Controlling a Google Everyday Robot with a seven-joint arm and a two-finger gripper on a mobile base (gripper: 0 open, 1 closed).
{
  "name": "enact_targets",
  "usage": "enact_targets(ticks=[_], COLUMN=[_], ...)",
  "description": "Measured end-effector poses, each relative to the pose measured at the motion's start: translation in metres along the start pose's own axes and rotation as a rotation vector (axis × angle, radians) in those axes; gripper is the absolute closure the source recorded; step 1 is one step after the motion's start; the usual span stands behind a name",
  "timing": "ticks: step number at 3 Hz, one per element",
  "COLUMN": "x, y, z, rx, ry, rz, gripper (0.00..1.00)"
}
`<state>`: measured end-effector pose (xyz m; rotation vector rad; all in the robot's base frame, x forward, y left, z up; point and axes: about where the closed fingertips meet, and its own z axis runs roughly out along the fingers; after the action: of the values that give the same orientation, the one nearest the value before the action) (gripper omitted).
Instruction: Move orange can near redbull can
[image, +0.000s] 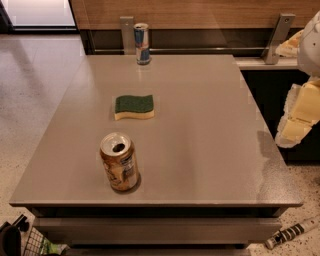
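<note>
- There is one gripper (295, 125). It hangs in the air past the right edge of the table (210, 150), higher than the table top.
- The gripper is open. It touches none of the things on the table.
- There is one orange can (119, 162). It stands up on the table, far to the left of the gripper and nearer the front edge. Its top has a hole.
- There is one redbull can (142, 43). It stands up at the back edge, far from the gripper, up and to the left.
- There is one sponge (134, 107), green on top and yellow below. It lies flat between the two cans, left of the gripper.
- That makes two cans, well apart.
</note>
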<state>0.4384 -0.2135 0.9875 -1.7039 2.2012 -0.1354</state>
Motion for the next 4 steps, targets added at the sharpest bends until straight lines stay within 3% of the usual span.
enact_targets(ticks=[1,2,4], x=[0.0,-0.004,-0.015], y=[0.0,0.005,0.026], z=[0.0,0.005,0.059], rx=[0.0,-0.024,-0.114], ry=[0.0,-0.081,-0.46], rz=[0.0,-0.002,-0.05], gripper=[0.0,0.0,0.0])
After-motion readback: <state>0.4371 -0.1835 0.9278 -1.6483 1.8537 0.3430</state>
